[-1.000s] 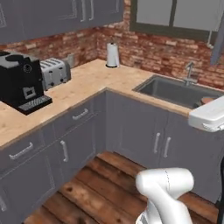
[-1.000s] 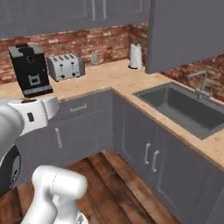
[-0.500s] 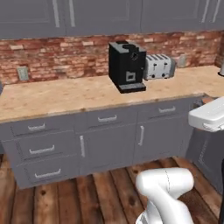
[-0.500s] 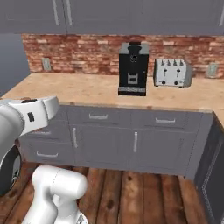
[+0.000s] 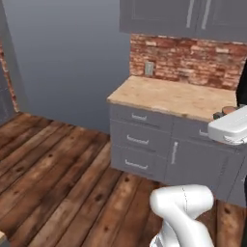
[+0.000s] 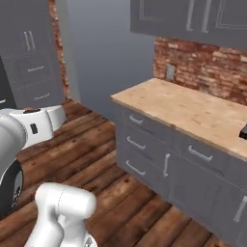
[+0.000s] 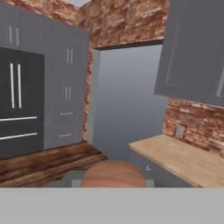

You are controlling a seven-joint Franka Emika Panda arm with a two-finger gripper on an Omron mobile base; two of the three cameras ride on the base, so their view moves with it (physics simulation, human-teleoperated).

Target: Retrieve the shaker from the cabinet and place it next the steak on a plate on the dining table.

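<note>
My fingers pinching the brown shaker (image 7: 113, 174), bare wooden counter (image 5: 178, 99) ending at its left corner, open plank floor (image 5: 58, 169) beyond, grey wall cabinet (image 7: 192, 52) overhead

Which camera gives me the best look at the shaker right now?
The hand view: the shaker appears as a rounded brown wooden top low in the frame, shut in the pincer. In the left base view, a small brown bit past the arm might be it.
</note>
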